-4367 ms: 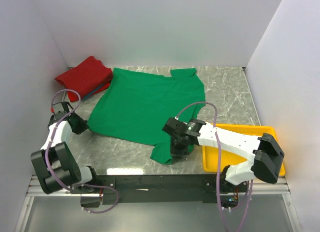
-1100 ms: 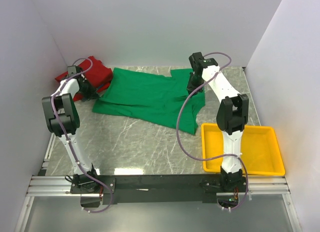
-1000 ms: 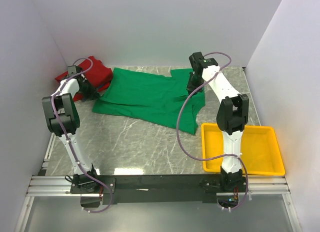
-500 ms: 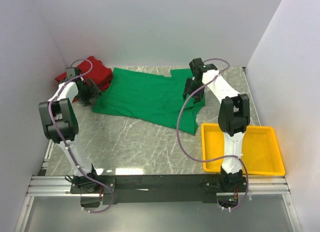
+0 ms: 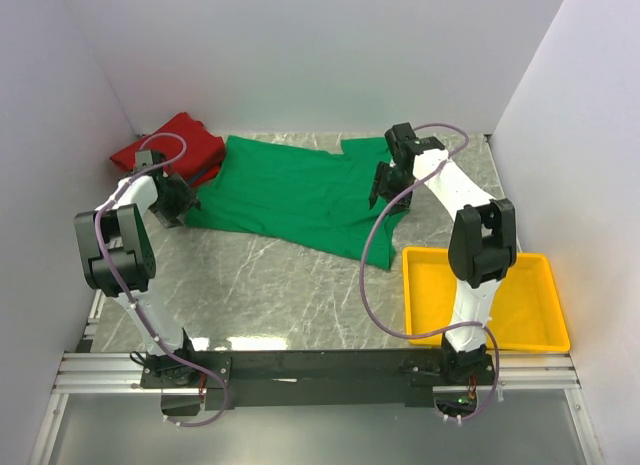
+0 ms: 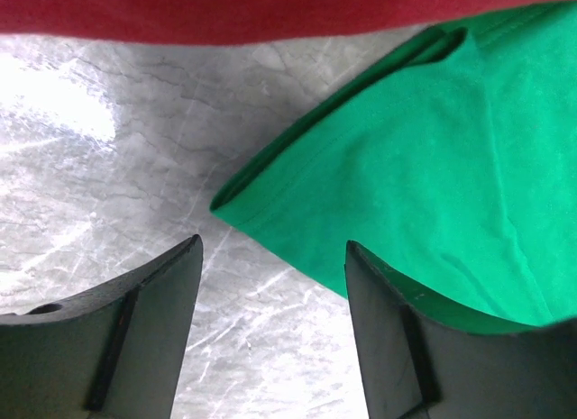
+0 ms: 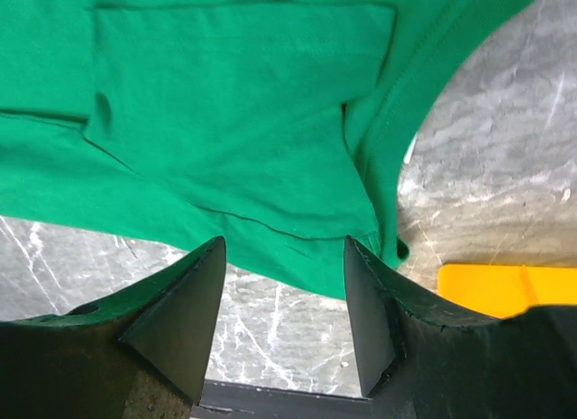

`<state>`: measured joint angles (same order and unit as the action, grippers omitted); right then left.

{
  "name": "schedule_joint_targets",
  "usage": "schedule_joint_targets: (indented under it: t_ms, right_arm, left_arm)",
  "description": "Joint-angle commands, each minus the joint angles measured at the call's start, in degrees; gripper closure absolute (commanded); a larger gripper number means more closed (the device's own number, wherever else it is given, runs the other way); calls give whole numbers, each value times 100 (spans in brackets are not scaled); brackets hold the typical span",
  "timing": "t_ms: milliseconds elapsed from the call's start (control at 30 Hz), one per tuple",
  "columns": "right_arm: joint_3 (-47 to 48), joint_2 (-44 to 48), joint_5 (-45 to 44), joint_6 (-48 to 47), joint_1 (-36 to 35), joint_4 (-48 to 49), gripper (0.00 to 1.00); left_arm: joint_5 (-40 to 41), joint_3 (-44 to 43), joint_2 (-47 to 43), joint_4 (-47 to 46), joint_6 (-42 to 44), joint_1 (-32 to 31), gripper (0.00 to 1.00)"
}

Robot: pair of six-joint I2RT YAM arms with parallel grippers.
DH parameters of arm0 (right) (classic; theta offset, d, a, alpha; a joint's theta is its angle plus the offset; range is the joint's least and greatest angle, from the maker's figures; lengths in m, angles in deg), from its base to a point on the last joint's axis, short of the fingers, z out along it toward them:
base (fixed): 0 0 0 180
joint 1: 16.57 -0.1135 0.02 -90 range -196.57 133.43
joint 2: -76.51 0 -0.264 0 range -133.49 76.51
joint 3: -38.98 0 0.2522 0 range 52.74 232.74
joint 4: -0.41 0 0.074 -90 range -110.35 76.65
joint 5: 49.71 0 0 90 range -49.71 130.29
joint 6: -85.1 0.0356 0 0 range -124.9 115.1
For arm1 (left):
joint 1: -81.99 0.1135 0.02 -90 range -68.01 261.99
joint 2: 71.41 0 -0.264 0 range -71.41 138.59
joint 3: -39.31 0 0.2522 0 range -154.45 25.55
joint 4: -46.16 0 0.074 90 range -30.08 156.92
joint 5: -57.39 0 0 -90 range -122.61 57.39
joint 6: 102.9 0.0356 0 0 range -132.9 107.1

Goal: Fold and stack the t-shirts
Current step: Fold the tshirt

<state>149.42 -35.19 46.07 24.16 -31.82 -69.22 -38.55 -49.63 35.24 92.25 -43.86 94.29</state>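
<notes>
The green t-shirt [image 5: 290, 195] lies folded in half across the back of the marble table, its folded corner [image 6: 424, 194] just ahead of my left gripper [image 6: 270, 293]. That gripper [image 5: 178, 200] hangs open and empty at the shirt's left edge. The red t-shirt [image 5: 165, 150] lies bunched in the back left corner and shows as a red band [image 6: 270, 9] in the left wrist view. My right gripper [image 5: 383, 188] is open and empty above the green shirt's right side [image 7: 234, 122], near a sleeve and the neck opening; between its fingers [image 7: 281, 293] I see only cloth edge and table.
A yellow tray [image 5: 500, 295] stands at the near right, its corner [image 7: 487, 288] visible past my right finger. White walls close in the back and both sides. Bare marble table [image 5: 280, 295] stretches in front of the green shirt.
Both grippers have gone from shut on the green shirt's edge to open, letting it go, and have moved toward the far side. The shirt stays folded.
</notes>
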Motion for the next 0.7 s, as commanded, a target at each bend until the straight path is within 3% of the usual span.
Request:
schedule_joint_targets:
  t_ms: [0,267,400,500,533,633,667]
  right_arm:
    - [-185,438,37,29,-40,147,38]
    - [-545,526,178,91,-58,358,38]
    - [-484,456,265,65,-49,385,39]
    - [-388,360,301,-32,-49,254,39]
    - [-326,351,275,-41,-57,209,39]
    - [-343,412,257,-85,-66,191,39]
    - [-361,473,266,-58,-58,183,39]
  left_arm:
    - [189,160,-197,-104,-68,1,31]
    - [224,144,40,-149,-77,-8,39]
    - [408,179,22,-210,-33,-8,50]
    - [453,223,84,-315,2,-8,67]
    - [435,231,136,-333,2,1,79]
    - [400,267,224,-403,11,19,99]
    - [400,293,225,-421,20,36,99]
